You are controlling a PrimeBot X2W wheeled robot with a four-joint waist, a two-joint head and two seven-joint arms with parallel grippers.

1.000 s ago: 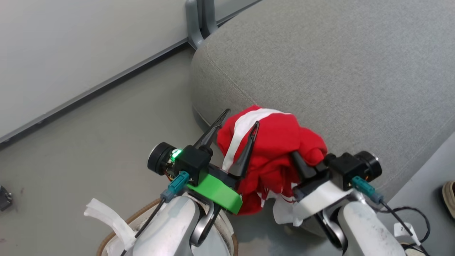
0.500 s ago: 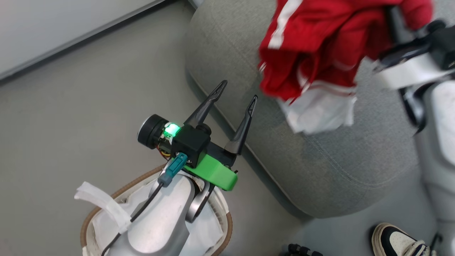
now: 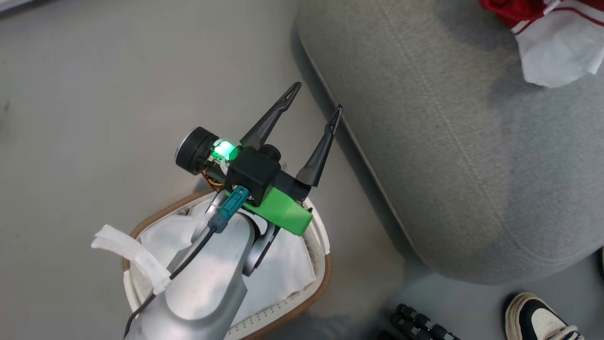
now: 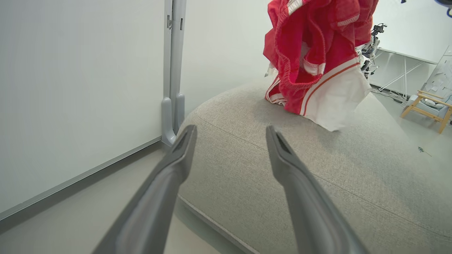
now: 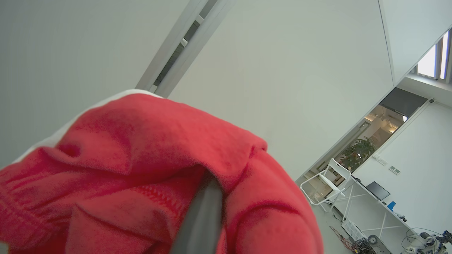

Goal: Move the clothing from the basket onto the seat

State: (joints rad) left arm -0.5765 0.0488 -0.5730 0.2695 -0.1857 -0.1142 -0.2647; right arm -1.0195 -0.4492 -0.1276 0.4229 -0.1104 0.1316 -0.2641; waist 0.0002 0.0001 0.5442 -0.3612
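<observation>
The clothing (image 4: 314, 60) is out of the basket (image 3: 324, 270) and hangs bunched over the seat (image 3: 448, 141), red folds uppermost and a broad white panel lowest. From my left wrist view its lowest folds look to be brushing the cushion or hanging just above it; I cannot tell which.

My right end effector (image 5: 210, 192) is clamped on the clothing, fingers together and buried in a red fold. A second ago that bundle sat low at the seat's near edge, between my two end effectors and just above the basket. Since then my right arm has carried it up and inward, well past the seat's rounded edge. My head has also turned in that time, so part of the shift in the head view is the camera's.

My left end effector (image 3: 317, 97) is empty with its fingers spread apart. It hovers above the far rim of the basket, tips pointing at the seat's edge, and is now well apart from the clothing it was flanking. Only the white liner (image 3: 288, 264) shows in the basket.

I judge the carry to be nearly done. What remains is to lower the bundle and let go, so it settles on the cushion rather than slipping to the floor (image 3: 118, 94).
</observation>
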